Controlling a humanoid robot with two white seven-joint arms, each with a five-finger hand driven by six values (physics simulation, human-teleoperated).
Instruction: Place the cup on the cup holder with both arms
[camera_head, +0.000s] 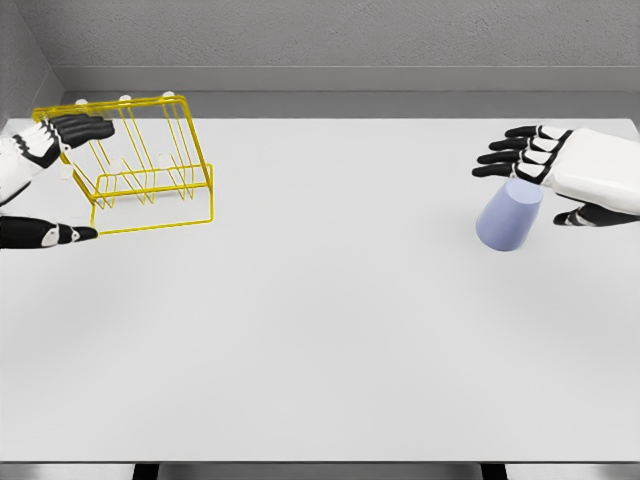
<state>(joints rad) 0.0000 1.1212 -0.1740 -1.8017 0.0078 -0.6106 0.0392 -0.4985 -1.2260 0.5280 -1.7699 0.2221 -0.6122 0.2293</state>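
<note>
Fingers (505, 158) of the right hand (575, 175) are stretched out and slightly apart, reaching over the top of the cup (509, 216) w/ the thumb off to the near right side; nothing is clamped yet, though whether the palm touches the cup's upper edge I can't tell. Cup is pale blue, upside down, sitting on the table (330, 320) at the far right, well apart from the holder. Left hand (40, 150) is at the far left edge, fingers extended over the top corner of the yellow wire holder (150, 165), thumb (55, 234) lying near its lower left corner; it looks spread around the frame, not squeezing it, but contact is hard to judge. Step in hand, I'd say: get a real grip on the cup. To do it well, bring fingers and thumb down on opposite sides of the wall approx. mid-height and close evenly, since a tapered cup could squirt out or roll. Left hand should steady the holder, which stands upright and is light wire, so it may slide when the cup meets the prongs. Btwn the two, the tabletop shows nothing else; grey wall (350, 40) behind doesn't interfere.
</note>
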